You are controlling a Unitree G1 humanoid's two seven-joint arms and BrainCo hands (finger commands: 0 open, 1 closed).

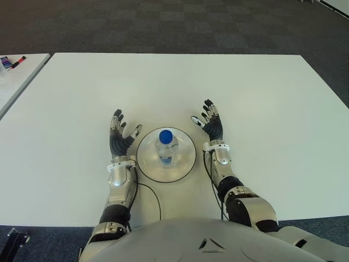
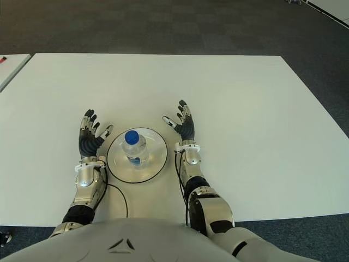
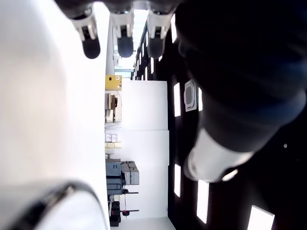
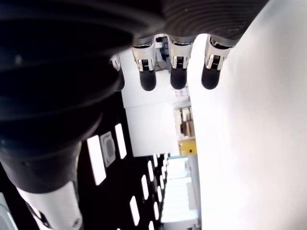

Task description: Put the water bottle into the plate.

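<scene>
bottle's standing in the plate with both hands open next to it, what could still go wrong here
The water bottle stands upright in the plate, a tall thing that could tip if nudged. The left hand shows close beside the plate's rim, thumb toward it; a careless move might bump the plate. The right hand sits slightly farther off, so less risk there.

Bare table [image 1: 262, 93] surrounds the plate [image 1: 184, 161] holding the bottle [image 1: 166, 146].
</scene>
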